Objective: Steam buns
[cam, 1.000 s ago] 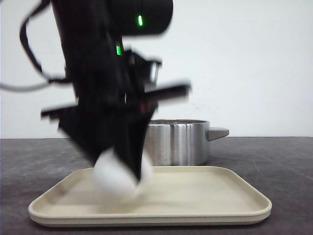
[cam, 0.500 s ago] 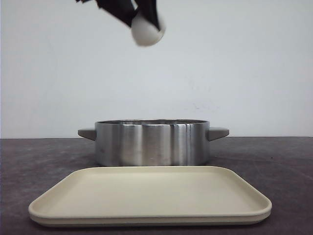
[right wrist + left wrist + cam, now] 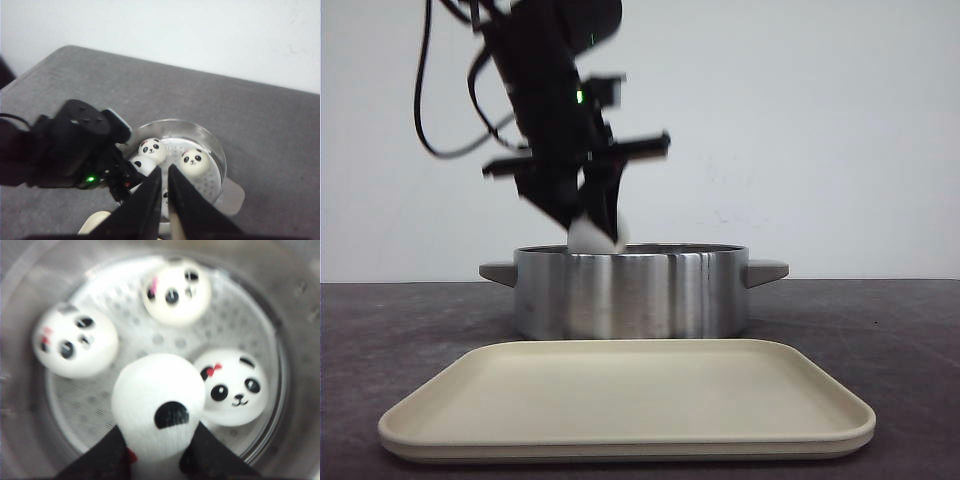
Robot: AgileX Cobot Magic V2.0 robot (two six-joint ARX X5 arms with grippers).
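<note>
the dark grey table [image 3: 880, 330] spreads across the front view, and nearest the camera sits the cream tray [image 3: 626, 400], bare. just behind it, the steel pot [image 3: 632, 290], round and shiny, stub handles out to either side, a perforated steamer plate [image 3: 165, 340] lying inside.

over the pot's left half hangs the left arm [image 3: 545, 90], black, cables looping off it, a green light glowing on it. the left gripper [image 3: 592, 232] points down at the pot's rim with its black fingers [image 3: 102, 457] pinched on either side of a white bun [image 3: 157, 405], so it's clamped on that one. from the front the bun shows only as a white blur right at rim level, partly behind the pot wall. the left wrist view has it squarely over the steamer plate, one black ear patch facing the camera, face hidden.

three more buns already lie on the plate. one by the far wall [image 3: 175, 292], one off to the side with a pink mark by its ear [image 3: 75, 342], and one just beside the held bun, maybe touching it, red bow and a little smile [image 3: 235, 387].

the right gripper [image 3: 161, 197] is high over the scene, looking down on pot and left arm alike. its two dark fingers [image 3: 142, 202] stand nearly together, just a thin gap, nothing between them.
</note>
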